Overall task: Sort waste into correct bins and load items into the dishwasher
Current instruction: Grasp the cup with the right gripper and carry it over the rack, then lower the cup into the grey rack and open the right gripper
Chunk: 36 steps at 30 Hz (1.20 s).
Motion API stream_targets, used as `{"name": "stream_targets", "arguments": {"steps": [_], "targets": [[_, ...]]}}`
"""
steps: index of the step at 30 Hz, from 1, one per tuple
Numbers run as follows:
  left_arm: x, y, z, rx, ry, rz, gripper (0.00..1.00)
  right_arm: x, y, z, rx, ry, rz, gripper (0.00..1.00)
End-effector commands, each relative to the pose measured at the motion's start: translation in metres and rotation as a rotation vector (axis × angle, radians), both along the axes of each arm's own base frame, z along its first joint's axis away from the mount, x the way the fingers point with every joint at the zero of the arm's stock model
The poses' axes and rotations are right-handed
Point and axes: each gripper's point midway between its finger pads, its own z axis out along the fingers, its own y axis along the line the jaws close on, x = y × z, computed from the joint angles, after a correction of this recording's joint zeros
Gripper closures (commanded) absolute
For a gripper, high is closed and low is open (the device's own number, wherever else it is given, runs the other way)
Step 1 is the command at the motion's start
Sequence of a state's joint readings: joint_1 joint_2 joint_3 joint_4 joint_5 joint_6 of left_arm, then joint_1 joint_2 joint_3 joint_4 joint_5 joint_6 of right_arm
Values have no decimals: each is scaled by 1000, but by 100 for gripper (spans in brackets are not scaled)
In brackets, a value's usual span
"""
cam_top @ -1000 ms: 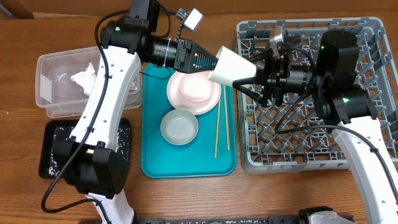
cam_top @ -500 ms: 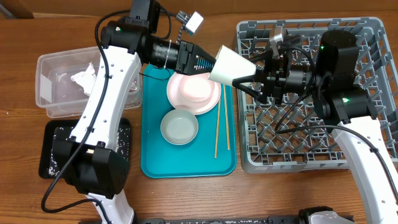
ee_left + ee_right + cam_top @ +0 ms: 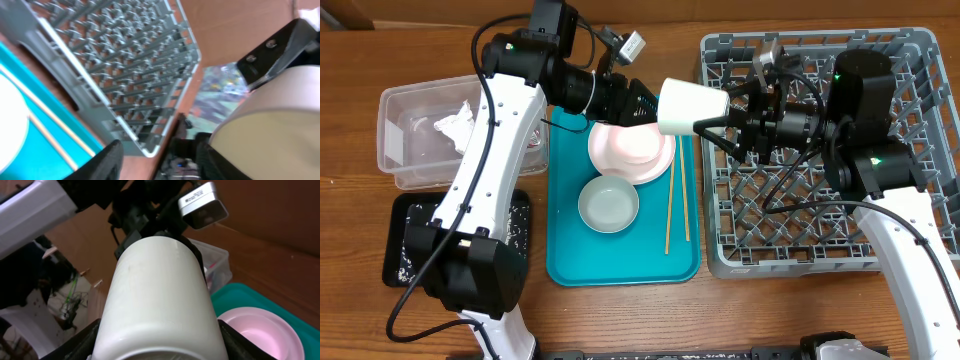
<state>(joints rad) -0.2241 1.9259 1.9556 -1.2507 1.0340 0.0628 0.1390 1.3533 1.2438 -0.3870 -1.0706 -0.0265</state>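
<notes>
Overhead, the right gripper [image 3: 719,113] pinches the cup [image 3: 685,105] sideways above the tray's [image 3: 570,235] far edge, beside the rack [image 3: 800,222], probably for loading; the left gripper [image 3: 642,104] is spread, just left.

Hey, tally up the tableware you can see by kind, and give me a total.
White cup: 1
Pink plate: 1
Pink bowl: 1
Grey-white bowl: 1
Wooden chopsticks: 2
Total: 6
</notes>
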Motion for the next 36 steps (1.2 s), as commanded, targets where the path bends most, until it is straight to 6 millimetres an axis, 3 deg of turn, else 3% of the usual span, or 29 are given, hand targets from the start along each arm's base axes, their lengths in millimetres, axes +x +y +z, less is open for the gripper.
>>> {"name": "stream_targets", "arguments": {"steps": [1, 4, 8, 12, 25, 29, 36], "targets": [[18, 27, -19, 147, -29, 97, 37, 24, -13, -7, -54, 58, -187, 54], [30, 55, -37, 277, -4, 197, 32, 50, -41, -32, -151, 142, -428, 54], [34, 76, -48, 373, 13, 261, 0, 70, -87, -59, -265, 237, -744, 55], [36, 77, -50, 394, 5, 265, 0, 74, -108, -71, -334, 255, -859, 55], [37, 80, -52, 409, -3, 272, 0, 90, -118, -136, -457, 402, -903, 56], [38, 80, -52, 414, -4, 274, 0, 84, -118, -154, -496, 465, -890, 57], [41, 90, -58, 474, -16, 297, 0, 73, -118, -165, -524, 524, -869, 57]]}}
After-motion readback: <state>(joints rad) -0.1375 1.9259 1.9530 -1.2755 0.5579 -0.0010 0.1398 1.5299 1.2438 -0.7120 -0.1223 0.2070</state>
